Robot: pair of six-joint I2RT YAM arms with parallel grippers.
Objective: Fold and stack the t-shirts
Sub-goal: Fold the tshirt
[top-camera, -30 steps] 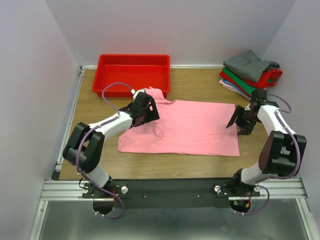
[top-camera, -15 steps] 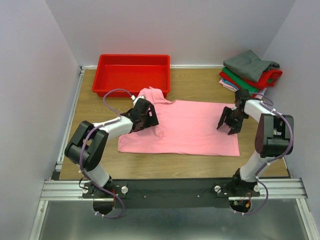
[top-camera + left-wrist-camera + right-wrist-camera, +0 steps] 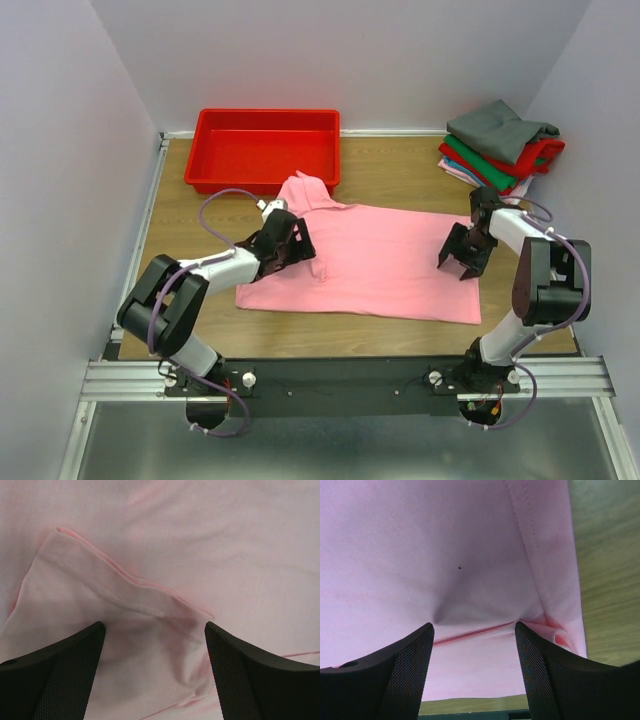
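The pink t-shirt (image 3: 380, 260) lies spread nearly flat on the desk (image 3: 390, 165), filling the middle of the overhead frame. Its upper-left corner is bunched just beside the lower right corner of the red tray (image 3: 268, 113). The left arm (image 3: 225, 265) reaches in from the lower left. The left jaws are down at the shirt's left end and spread wide, gripping nothing. In the left wrist view, the two dark fingers (image 3: 55, 680) sit in the bottom corners, either side of a folded-over flap of pink cloth (image 3: 115, 605).

The right arm (image 3: 510, 225) bends in from the right. The right jaws stand apart over the shirt's right edge. In the right wrist view, the fingers (image 3: 385, 675) straddle a small pucker in the cloth (image 3: 445, 555) close to the hem, with bare wood at the right.

In the upper right of the overhead frame sits the stack of folded t-shirts (image 3: 500, 145), grey on top, with red and green below, well apart from the pink one.
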